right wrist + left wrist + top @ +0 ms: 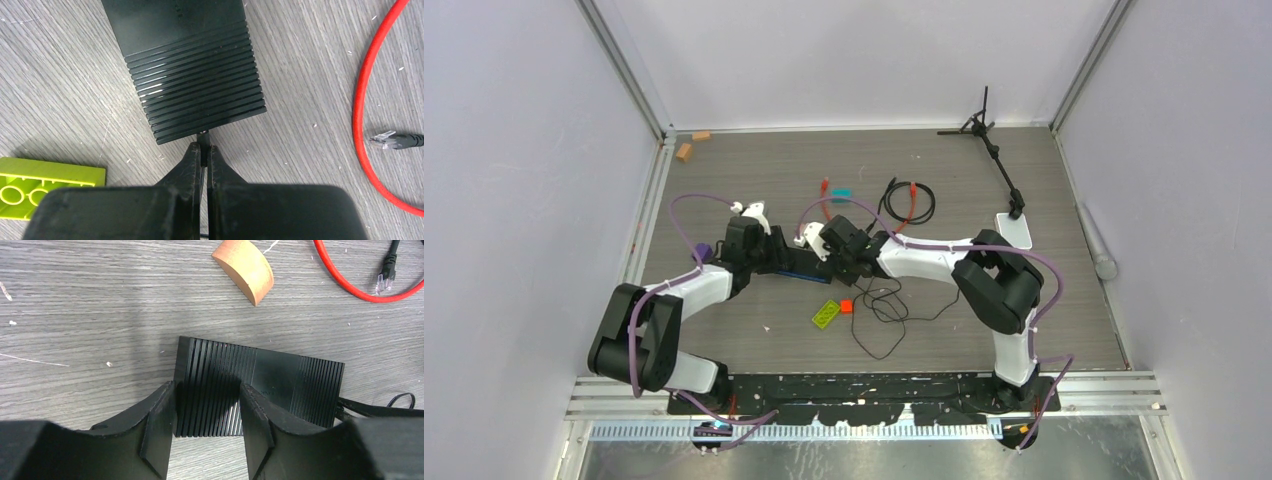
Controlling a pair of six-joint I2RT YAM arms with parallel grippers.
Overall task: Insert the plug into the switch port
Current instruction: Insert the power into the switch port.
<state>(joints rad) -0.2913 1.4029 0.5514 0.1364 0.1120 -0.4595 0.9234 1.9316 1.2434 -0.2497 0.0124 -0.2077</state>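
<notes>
1. Reaching in from its base at the near edge, the left arm [694,285] is bending at the elbow and sending its white forearm up and to the right, toward the middle of the surface [75,300].
2. The right arm [924,258] is rising from its base, folding at a high elbow and laying its forearm leftward, so both wrists are meeting over the switch [190,60].
3. The left gripper [207,387] is pointing down at the switch with its fingers standing apart. One finger is sitting along the switch's end and the other is lying over its ribbed top. Whether either is touching it cannot be told.
4. The right gripper [204,148] is holding its fingers pressed together, their tips meeting a small dark stub at the switch's ribbed edge. That stub is pinched between them.
5. The plug [382,140], that small dark stub on a thin black wire, is sitting at the switch's ribbed edge. It is held by the right gripper.
6. A lime green toy brick [45,185] is lying beside the right gripper, and a half-round wooden block [245,267] is resting beyond the switch.
7. A thin black wire [879,330] is trailing in loops below the right wrist.
</notes>
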